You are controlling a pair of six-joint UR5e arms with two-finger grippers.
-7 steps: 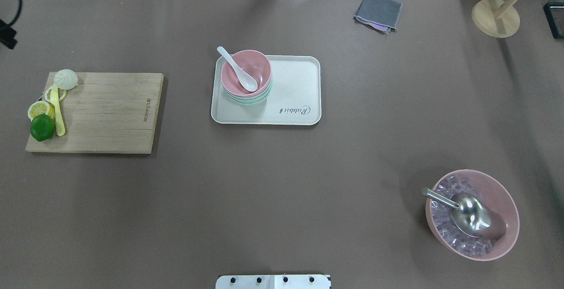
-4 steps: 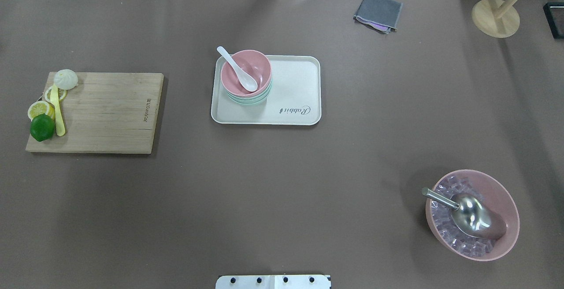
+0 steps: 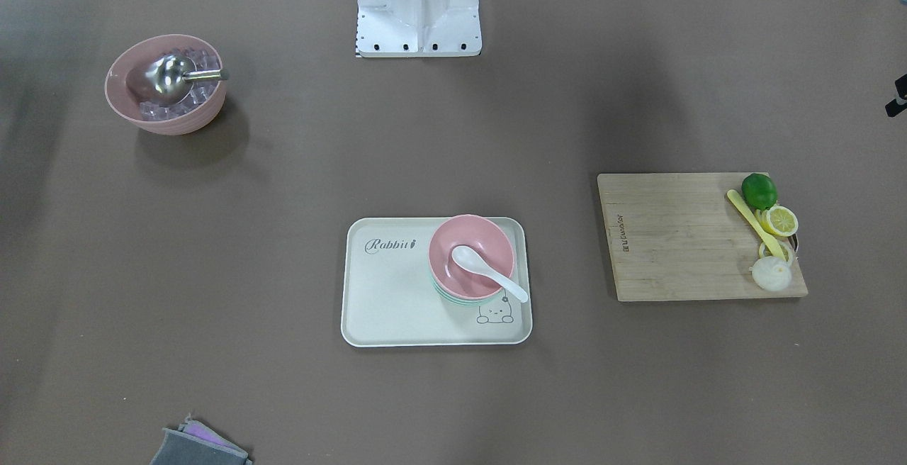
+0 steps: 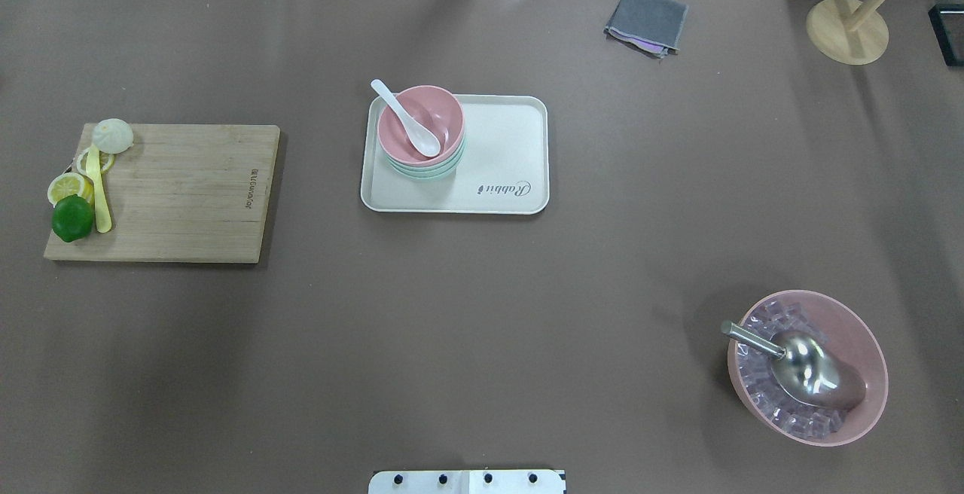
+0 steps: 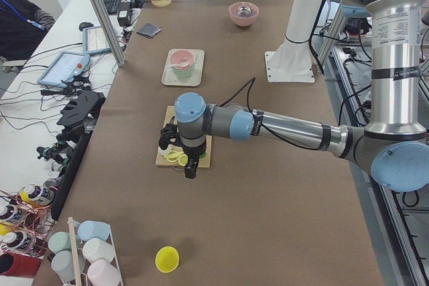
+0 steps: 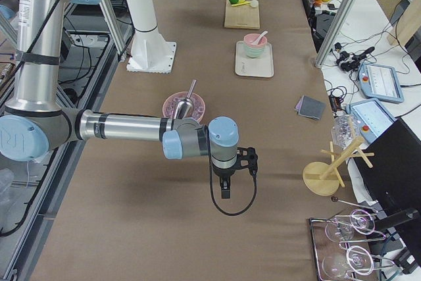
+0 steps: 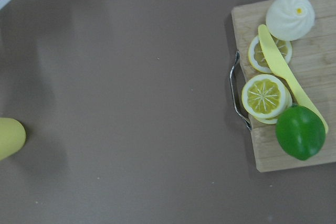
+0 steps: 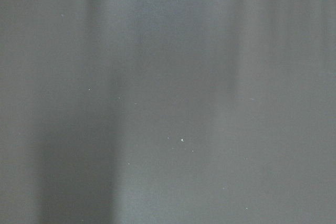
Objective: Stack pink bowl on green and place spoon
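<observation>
Sitting on the cream tray (image 4: 501, 151), the pink bowl (image 4: 446, 114) is nested in the green bowl (image 4: 429, 172), with the white spoon (image 4: 413, 126) lying inside, its handle over the rim. The left gripper (image 5: 190, 172) hangs by the cutting board (image 4: 188, 193) and the right gripper (image 6: 225, 193) over bare table. Whether either one's fingers are spread or clenched, I cannot tell.

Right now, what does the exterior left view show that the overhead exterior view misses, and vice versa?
Only exterior left: the left gripper hanging near the cutting board's end, and a yellow cup on the table. Only overhead: ice cubes under the metal scoop. Both: the pink bowl stacked on the green bowl on the tray, spoon inside.
</observation>
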